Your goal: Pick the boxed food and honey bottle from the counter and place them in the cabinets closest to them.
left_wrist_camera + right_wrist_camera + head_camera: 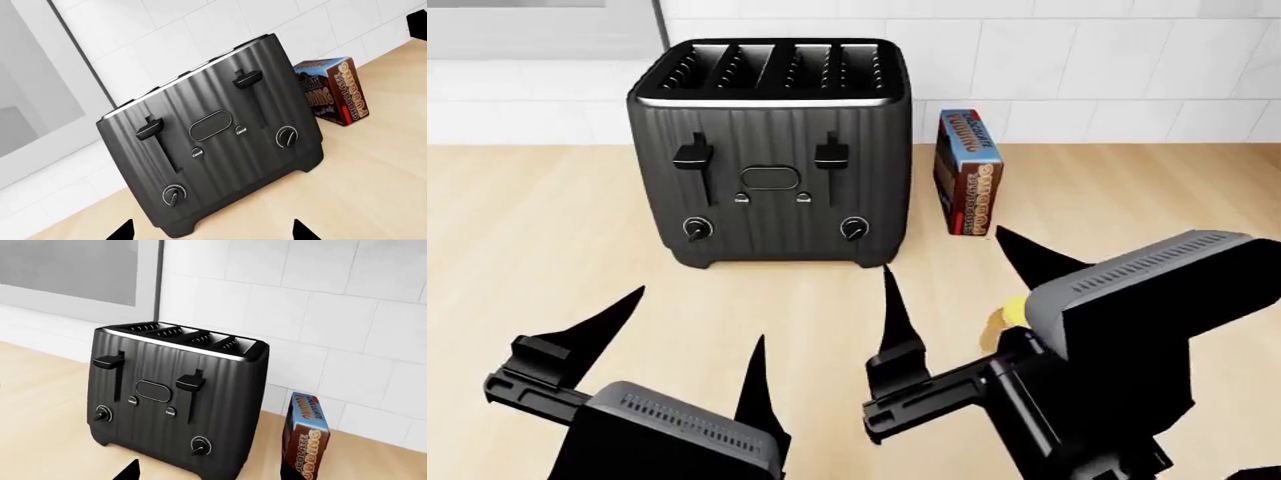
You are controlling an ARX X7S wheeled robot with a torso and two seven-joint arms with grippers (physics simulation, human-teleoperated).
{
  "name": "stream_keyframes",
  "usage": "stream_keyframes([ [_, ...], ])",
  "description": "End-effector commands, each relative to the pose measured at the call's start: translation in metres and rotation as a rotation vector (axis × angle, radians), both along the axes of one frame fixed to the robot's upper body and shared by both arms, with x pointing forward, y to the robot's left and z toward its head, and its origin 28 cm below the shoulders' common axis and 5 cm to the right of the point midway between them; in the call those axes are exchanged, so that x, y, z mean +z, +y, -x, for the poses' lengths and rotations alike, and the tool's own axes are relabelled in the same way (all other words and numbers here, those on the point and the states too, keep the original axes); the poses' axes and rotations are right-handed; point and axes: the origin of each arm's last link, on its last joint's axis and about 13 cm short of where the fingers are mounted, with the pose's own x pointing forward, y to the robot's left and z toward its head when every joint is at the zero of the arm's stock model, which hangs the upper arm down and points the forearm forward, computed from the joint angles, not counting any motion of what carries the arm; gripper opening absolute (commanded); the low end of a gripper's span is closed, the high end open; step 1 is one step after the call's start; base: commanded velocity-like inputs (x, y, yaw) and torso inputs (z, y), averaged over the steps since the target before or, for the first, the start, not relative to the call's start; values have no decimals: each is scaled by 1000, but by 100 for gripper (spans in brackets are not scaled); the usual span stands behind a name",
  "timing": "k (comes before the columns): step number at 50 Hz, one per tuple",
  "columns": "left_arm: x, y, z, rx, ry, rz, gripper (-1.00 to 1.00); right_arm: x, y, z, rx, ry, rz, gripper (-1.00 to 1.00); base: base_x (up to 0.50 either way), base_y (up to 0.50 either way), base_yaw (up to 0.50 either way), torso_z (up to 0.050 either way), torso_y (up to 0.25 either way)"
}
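In the head view only a small amber-yellow part of the honey bottle (1009,314) shows on the counter (534,230); my right arm's housing hides the rest. My right gripper (945,255) is open above the counter between the toaster and that bottle, holding nothing. My left gripper (698,318) is open too, low in front of the toaster's left side, with nothing between its fingers. Both wrist views look at the toaster past open fingertips, the left gripper (213,232) and the right gripper (210,474). The boxed food is in view.
A black four-slot toaster (771,150) stands at the counter's middle against the white tiled wall (1094,70). To its right is a short brown-orange pudding box with a blue top (968,172), also seen as the pudding box (331,90) and the pudding box (305,437). A grey panel (541,25) sits at the back left.
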Motion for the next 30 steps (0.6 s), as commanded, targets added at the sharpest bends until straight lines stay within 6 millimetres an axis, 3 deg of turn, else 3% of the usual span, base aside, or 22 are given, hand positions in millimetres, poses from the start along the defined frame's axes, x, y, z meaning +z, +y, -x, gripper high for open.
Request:
stream_keyframes([
  [1,-1,0,-1,0,3,3,100,28,-10,-7,-56,-71,-52,100,0,0,0,0,0],
  [9,-1,0,-1,0,3,4,100,36,-13,-10,-78,-91,-57,100,0,0,0,0,0],
  [30,0,-1,0,-4,3,0,100,29,-18,-5,-64,9,-36,100,0,0,0,0,0],
])
